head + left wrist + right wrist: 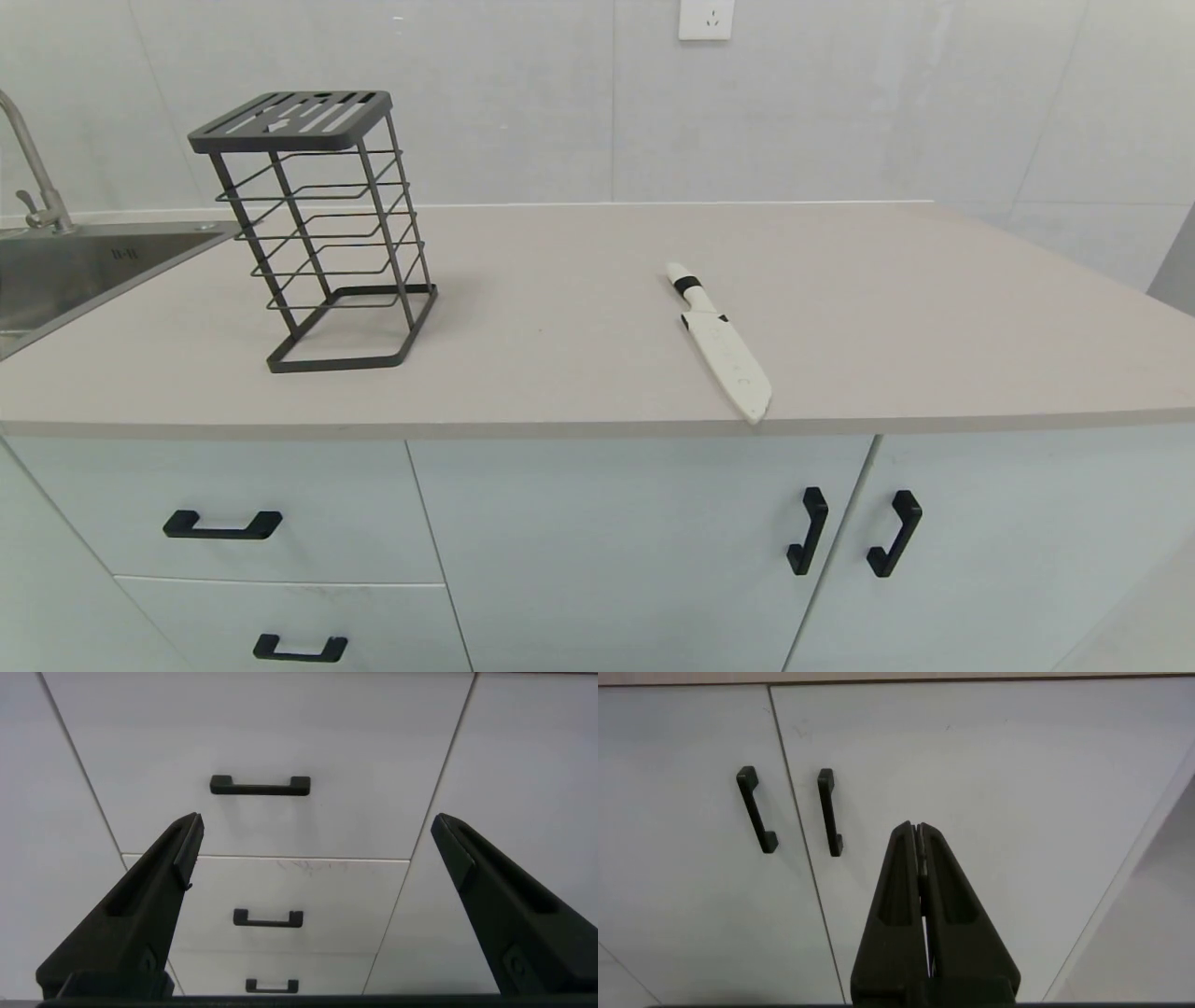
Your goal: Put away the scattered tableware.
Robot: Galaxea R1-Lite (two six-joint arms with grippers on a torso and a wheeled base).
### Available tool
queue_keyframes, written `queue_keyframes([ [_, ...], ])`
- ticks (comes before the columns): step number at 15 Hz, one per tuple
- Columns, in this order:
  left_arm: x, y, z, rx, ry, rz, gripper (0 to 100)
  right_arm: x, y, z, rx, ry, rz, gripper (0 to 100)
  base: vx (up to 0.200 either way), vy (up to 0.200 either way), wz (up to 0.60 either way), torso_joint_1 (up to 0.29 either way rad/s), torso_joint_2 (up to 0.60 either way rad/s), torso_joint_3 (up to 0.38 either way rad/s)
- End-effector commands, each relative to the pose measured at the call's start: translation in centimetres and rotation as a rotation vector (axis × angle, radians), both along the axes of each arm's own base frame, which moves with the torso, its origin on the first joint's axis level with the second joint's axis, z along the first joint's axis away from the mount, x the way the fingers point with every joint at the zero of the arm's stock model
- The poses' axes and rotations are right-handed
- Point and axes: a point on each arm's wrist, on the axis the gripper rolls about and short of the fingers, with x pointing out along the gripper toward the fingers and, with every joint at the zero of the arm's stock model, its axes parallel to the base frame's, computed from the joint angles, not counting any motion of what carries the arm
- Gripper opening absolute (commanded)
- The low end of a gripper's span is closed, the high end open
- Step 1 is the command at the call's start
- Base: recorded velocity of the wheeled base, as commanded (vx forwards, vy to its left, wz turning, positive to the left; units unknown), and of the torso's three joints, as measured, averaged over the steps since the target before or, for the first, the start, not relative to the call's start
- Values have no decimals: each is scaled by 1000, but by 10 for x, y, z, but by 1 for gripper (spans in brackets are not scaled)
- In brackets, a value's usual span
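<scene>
One knife (719, 341) lies near the front edge of the bench (579, 280), well right of the rack (322, 233); left claw (316, 821) gapes wide, right claw (918, 831) is closed, empty.

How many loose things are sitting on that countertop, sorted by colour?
Black: 1, the wire rack
White: 1, the knife
Total: 2

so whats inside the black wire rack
Nothing shows inside the wire rack, between its bars or in its top slots. The white knife lies apart on the counter. Nothing hides its inside.
</scene>
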Motion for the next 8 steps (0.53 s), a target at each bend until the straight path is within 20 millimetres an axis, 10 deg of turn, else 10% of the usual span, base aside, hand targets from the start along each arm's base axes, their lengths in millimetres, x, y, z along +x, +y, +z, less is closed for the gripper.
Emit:
queue_keyframes([
  [1, 0, 0, 0, -1, -1, 0, 100, 0, 0, 0, 0, 2, 0, 0, 0, 0, 0, 0, 0, 0],
  [8, 0, 0, 0, 1, 1, 0, 100, 0, 0, 0, 0, 2, 0, 0, 0, 0, 0, 0, 0, 0],
])
